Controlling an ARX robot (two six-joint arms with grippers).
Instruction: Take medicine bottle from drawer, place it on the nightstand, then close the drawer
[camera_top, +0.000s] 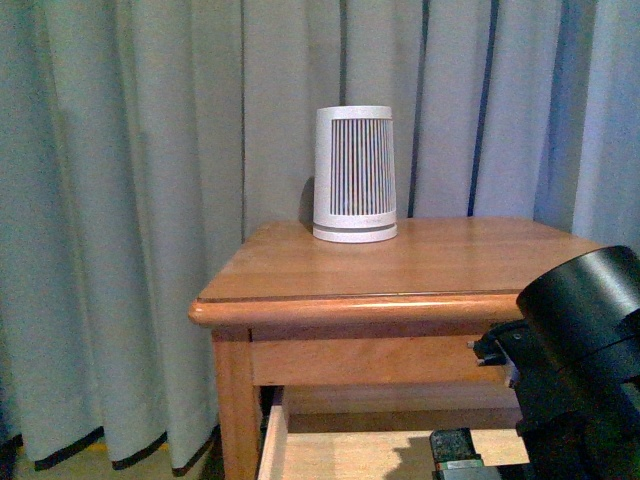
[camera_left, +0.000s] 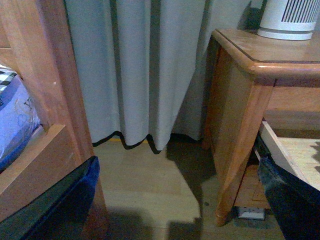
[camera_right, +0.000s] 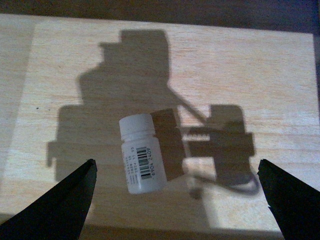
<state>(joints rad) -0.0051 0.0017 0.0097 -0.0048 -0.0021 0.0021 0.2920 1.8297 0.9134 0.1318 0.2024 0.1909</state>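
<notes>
The nightstand stands before grey curtains; its upper drawer is pulled open, pale wood inside. In the right wrist view the small white medicine bottle with a barcode label lies on its side on the drawer floor. My right gripper is open above the drawer, its fingers spread wide on either side of the bottle, not touching it. My right arm shows at the drawer in the front view. My left gripper is open and empty, low beside the nightstand, above the floor.
A tall white-grey ribbed device stands at the back of the nightstand top and shows in the left wrist view. A wooden bed frame with blue bedding is by the left gripper. Grey curtains hang behind.
</notes>
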